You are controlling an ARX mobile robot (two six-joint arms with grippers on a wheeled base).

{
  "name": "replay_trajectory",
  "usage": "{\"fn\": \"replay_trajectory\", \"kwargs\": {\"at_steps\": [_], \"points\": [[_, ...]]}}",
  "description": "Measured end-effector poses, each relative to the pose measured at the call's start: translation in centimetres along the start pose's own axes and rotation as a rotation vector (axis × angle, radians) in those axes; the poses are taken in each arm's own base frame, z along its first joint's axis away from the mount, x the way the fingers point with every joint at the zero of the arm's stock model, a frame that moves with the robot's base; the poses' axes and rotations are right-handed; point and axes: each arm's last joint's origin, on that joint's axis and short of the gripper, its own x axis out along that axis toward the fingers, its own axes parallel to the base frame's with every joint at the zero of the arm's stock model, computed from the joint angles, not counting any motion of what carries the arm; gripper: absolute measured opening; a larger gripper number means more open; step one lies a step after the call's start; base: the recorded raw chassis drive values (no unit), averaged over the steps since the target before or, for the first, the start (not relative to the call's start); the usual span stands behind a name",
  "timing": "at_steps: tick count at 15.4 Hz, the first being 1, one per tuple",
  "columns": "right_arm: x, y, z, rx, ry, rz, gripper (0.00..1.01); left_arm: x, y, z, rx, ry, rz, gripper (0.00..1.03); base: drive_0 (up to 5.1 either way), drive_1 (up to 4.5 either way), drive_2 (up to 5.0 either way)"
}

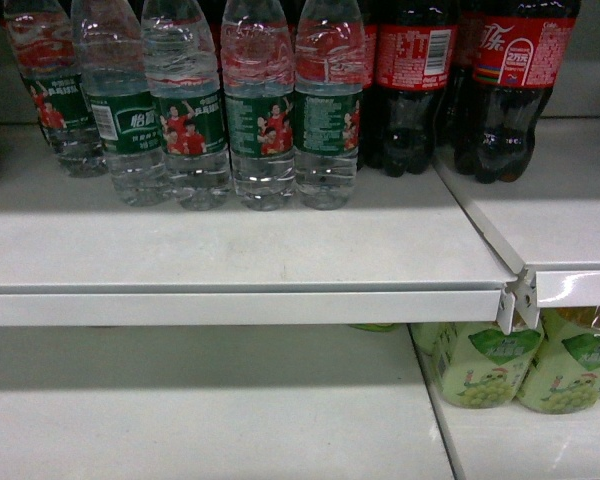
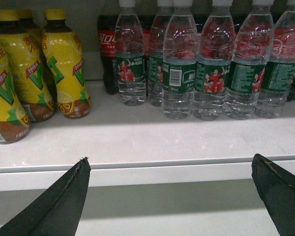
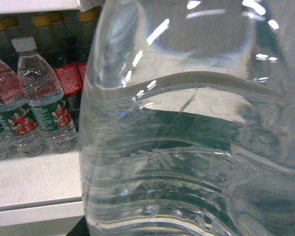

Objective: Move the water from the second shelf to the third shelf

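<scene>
A clear ribbed water bottle (image 3: 196, 147) fills the right wrist view, pressed close to the camera. My right gripper is shut on it, with only a dark sliver of a finger (image 3: 73, 230) showing at the bottom left. Neither this bottle nor either gripper appears in the head view. Several more water bottles (image 1: 262, 110) with green labels stand in a row at the back of the upper white shelf (image 1: 230, 250); they show too in the left wrist view (image 2: 179, 69). My left gripper (image 2: 171, 158) hangs open in front of that shelf's edge, holding nothing.
Dark cola bottles (image 1: 515, 60) stand right of the water. Yellow tea bottles (image 2: 64, 64) stand to its left. The lower shelf (image 1: 180, 420) holds green grape drinks (image 1: 485, 365) at the right. A metal bracket (image 1: 515, 300) joins two shelf sections.
</scene>
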Motion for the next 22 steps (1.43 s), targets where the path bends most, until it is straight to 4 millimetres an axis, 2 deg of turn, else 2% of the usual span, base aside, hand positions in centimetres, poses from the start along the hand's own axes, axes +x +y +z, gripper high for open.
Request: {"fn": "replay_trajectory", "kwargs": {"at_steps": [22], "points": [[-0.02,0.03,0.33,0.006,-0.013,0.001,0.42,0.0,0.0,0.04,0.0,-0.003,0.0,0.98,0.0,0.0,0.0]]}}
